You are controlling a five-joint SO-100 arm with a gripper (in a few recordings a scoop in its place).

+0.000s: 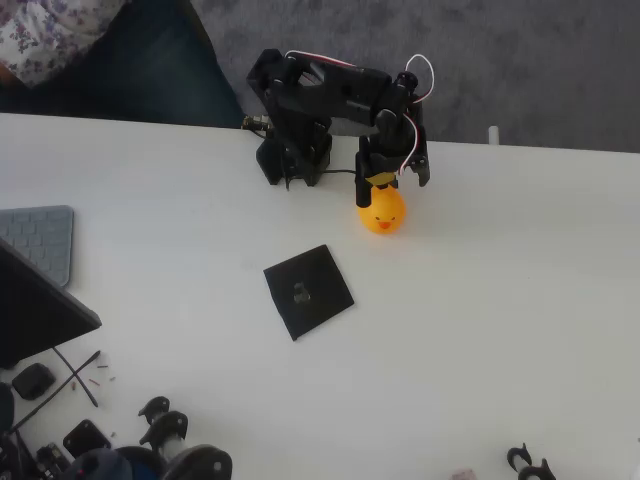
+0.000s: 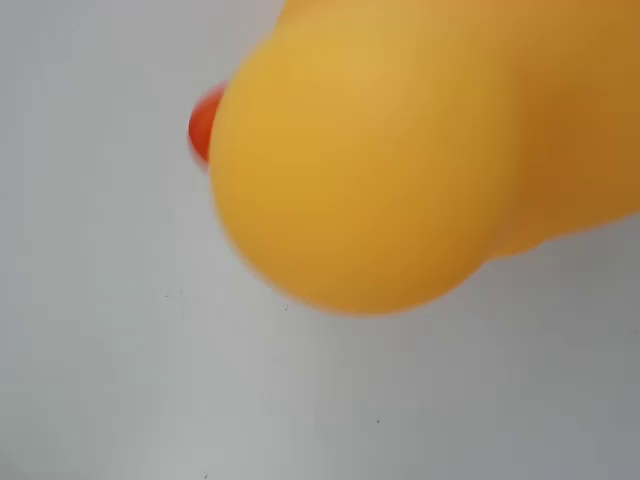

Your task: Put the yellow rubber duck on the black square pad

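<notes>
The yellow rubber duck (image 1: 383, 214) sits on the white table, its orange beak pointing toward the bottom of the overhead view. My gripper (image 1: 382, 186) hangs right over the duck's back end, and its black fingers merge with the arm, so I cannot make out how they stand. In the wrist view the duck (image 2: 380, 160) is very close and blurred, its beak at the left, with bare table beneath. The black square pad (image 1: 308, 290) lies flat down and to the left of the duck, turned slightly, with a grey mark at its centre and nothing on it.
A grey keyboard (image 1: 38, 240) and a dark slanted panel (image 1: 35, 310) occupy the left edge. Several small black parts (image 1: 160, 435) lie bottom left, and black clips (image 1: 530, 463) bottom right. A person (image 1: 90, 50) sits behind the table's far edge at top left.
</notes>
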